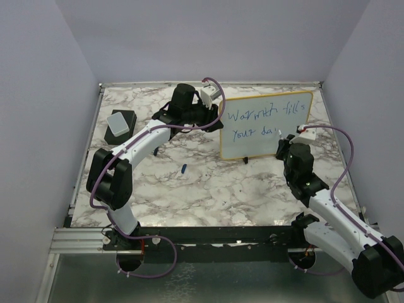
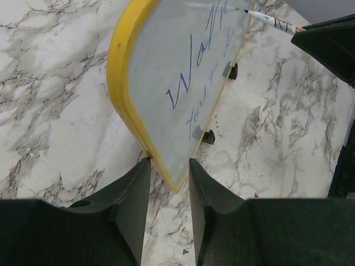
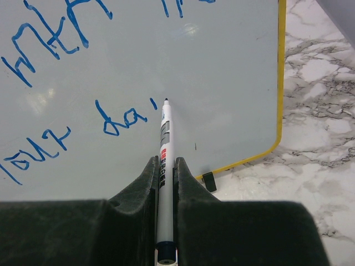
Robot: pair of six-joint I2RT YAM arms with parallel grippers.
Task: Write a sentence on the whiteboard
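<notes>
The whiteboard (image 1: 255,144) stands upright at the back right, with a yellow frame and black feet. The sentence (image 1: 262,118) on it is blue and reads about "Warmth fills / Your da". My left gripper (image 1: 213,117) is part open around the board's left edge; in the left wrist view its fingers (image 2: 133,194) straddle the board's yellow-rimmed corner (image 2: 125,66). My right gripper (image 1: 291,144) is shut on a white marker (image 3: 164,144). The marker's tip touches the board (image 3: 222,72) just right of "da" (image 3: 116,124). The marker also shows in the left wrist view (image 2: 272,20).
A grey-topped black eraser block (image 1: 120,125) lies at the back left. A small blue cap (image 1: 184,168) lies on the marble table (image 1: 208,196) in front of the board. Purple walls close in the sides and the back.
</notes>
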